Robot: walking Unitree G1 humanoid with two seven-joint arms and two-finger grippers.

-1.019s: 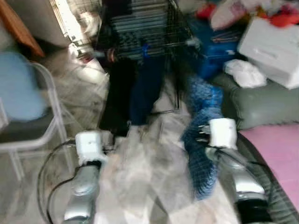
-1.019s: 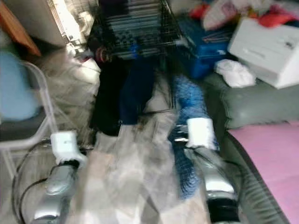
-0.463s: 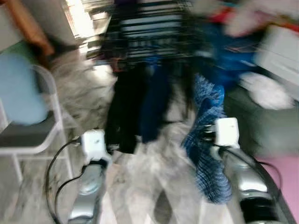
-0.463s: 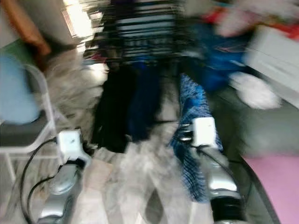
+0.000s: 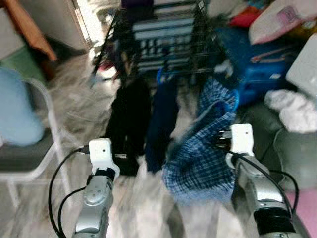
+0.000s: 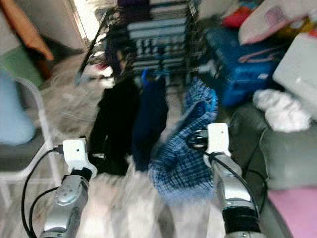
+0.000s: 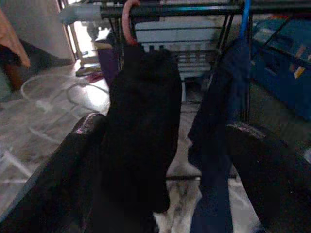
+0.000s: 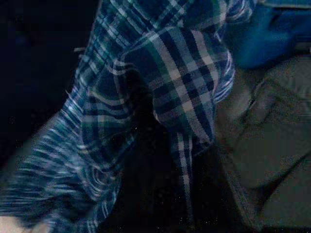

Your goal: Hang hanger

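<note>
Cluttered room ahead: a black wire drying rack (image 5: 163, 39) stands on the pale marbled floor (image 5: 74, 104), with a blue plastic crate (image 5: 257, 69) and a grey-green cushion (image 5: 297, 148) off to the robot's right and a white-framed chair (image 5: 29, 148) to its left. From the rack's front rail hang a black garment (image 7: 141, 126) on a pink hanger hook (image 7: 127, 19) and a dark navy garment (image 7: 223, 111) on a blue hanger hook (image 7: 245, 14). Left tool (image 7: 165, 145) sits low before those two garments, its black fingers (image 7: 82, 145) spread wide with nothing between them. Right tool (image 5: 221, 140) is up beside the rack, and a blue plaid shirt (image 5: 203, 148) drapes from it toward the floor, just right of the navy garment; the shirt's folds crowd the right wrist camera and hide the fingers, so I cannot tell how far they are open, nor make out the hanger under the cloth.
</note>
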